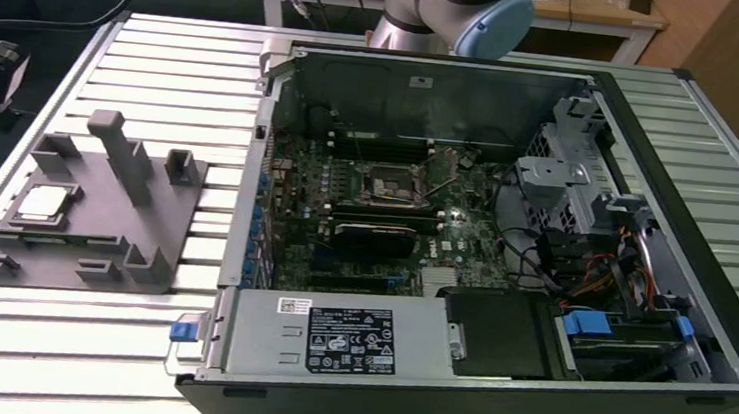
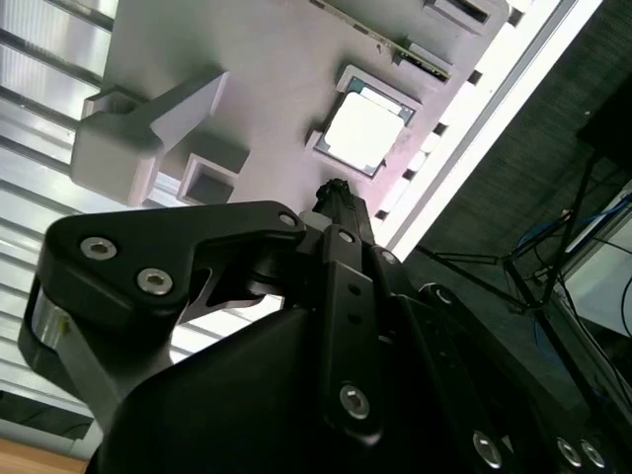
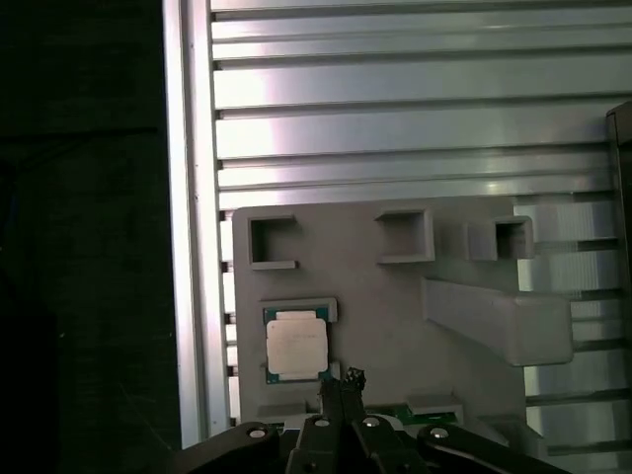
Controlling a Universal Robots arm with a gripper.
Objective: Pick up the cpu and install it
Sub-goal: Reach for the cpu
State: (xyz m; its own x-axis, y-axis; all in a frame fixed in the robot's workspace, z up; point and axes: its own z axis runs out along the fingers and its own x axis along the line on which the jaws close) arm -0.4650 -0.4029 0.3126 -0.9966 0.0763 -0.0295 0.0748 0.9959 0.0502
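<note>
We see an open computer case (image 1: 433,102) lying on its side on a slatted aluminium table (image 1: 168,69) (image 3: 395,99) (image 2: 39,59). Inside it a green motherboard (image 1: 467,241) fills the middle. A silver power supply (image 1: 265,338) sits along the near wall, and a grey metal drive cage (image 1: 553,178) is toward the exterior view's right. A blue latch (image 1: 185,330) sticks out at the case's near corner. Just beside the case, on the exterior view's left, a grey plastic fixture block (image 1: 81,212) (image 3: 395,296) (image 2: 247,79) lies flat on the slats, with a tall post (image 1: 120,150) (image 3: 499,316) (image 2: 148,128) and several low square pockets. Behind the table stands a wooden desk (image 1: 601,14).
</note>
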